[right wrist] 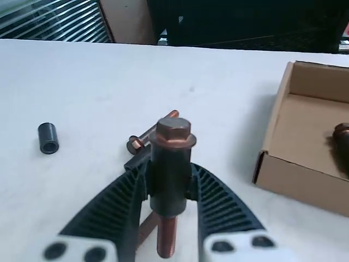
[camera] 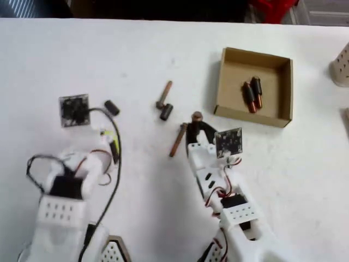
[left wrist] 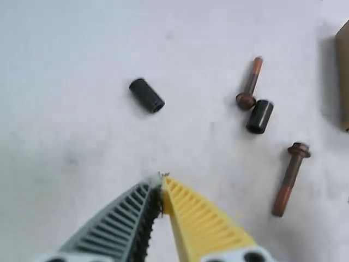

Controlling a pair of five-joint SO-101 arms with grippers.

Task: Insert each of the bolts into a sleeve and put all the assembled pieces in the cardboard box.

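Observation:
My right gripper (right wrist: 169, 166) is shut on a black sleeve with a copper bolt (right wrist: 172, 136) through it, held upright just above the table (camera: 195, 126) and short of the cardboard box (camera: 253, 87). Two assembled pieces (camera: 252, 94) lie inside the box. A loose black sleeve (left wrist: 146, 95) lies ahead of my left gripper (left wrist: 162, 181), which is shut on nothing. A bolt (left wrist: 250, 84) lies with its head against a second sleeve (left wrist: 259, 115). Another bolt (left wrist: 290, 177) lies close beside the right gripper (camera: 177, 139).
A perforated white object (camera: 341, 66) stands at the table's right edge. The left arm's cable (camera: 117, 164) loops over the table near its gripper. The box's near wall (right wrist: 300, 177) rises beside the held piece. Open table stretches along the back and the left.

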